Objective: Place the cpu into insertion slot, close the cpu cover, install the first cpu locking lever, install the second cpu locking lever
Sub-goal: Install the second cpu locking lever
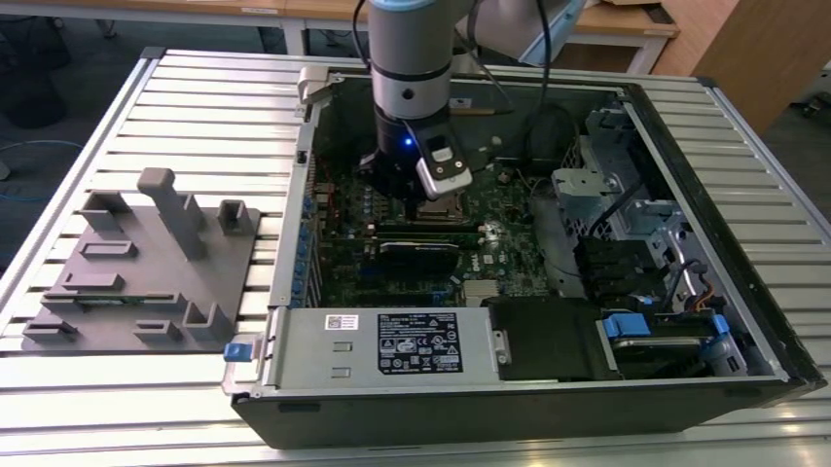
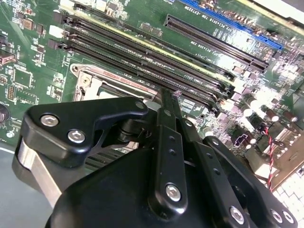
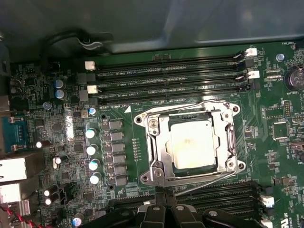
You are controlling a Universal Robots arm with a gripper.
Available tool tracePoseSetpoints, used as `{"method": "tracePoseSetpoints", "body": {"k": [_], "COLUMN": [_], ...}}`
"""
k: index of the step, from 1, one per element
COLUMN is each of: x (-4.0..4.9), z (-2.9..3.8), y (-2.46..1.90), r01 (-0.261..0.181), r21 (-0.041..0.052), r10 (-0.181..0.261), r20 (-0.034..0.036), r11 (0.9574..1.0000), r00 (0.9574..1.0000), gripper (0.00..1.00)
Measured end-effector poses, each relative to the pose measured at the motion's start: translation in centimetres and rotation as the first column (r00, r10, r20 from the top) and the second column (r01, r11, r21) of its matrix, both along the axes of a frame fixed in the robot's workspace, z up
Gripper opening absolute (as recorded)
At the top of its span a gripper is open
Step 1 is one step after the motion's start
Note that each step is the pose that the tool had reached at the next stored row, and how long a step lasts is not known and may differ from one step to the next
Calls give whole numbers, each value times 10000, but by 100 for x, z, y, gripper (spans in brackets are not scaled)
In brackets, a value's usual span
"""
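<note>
In the first wrist view the cpu (image 3: 192,142), a pale metal square, lies flat in the insertion slot (image 3: 233,137). The silvery cpu cover (image 3: 160,138) is down around it, framing the chip. One wire locking lever (image 3: 190,105) runs along the socket edge nearest the upper memory slots. A second lever (image 3: 209,183) slants along the opposite edge. My gripper (image 3: 165,202) is shut, its black fingertips pressed together just off that second-lever edge. In the second wrist view the gripper (image 2: 164,97) tip sits over the socket corner (image 2: 92,81). In the exterior view the gripper (image 1: 418,216) reaches down onto the motherboard.
The open computer case (image 1: 766,292) walls in the board. Long black memory slots (image 3: 171,76) flank the socket on both sides, with capacitors (image 3: 92,149) beside it. A power supply (image 1: 389,345) and drive bay (image 1: 636,326) fill the front. A grey fixture (image 1: 143,263) stands on the table.
</note>
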State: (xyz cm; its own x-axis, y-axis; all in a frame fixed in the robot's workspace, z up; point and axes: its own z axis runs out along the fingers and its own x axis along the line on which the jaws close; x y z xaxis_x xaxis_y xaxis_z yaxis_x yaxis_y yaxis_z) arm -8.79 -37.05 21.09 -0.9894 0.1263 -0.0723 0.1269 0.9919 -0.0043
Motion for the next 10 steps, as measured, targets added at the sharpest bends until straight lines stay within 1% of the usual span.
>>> {"method": "tracePoseSetpoints", "body": {"k": [4, 10], "x": [-8, -26], "z": [-24, -27], "y": [0, -3], "r01": [0, 1], "r21": [-1, 0], "r10": [0, -1], "r20": [-1, 0], "r11": [10000, 10000], "r00": [10000, 10000], "gripper": [11, 11]}}
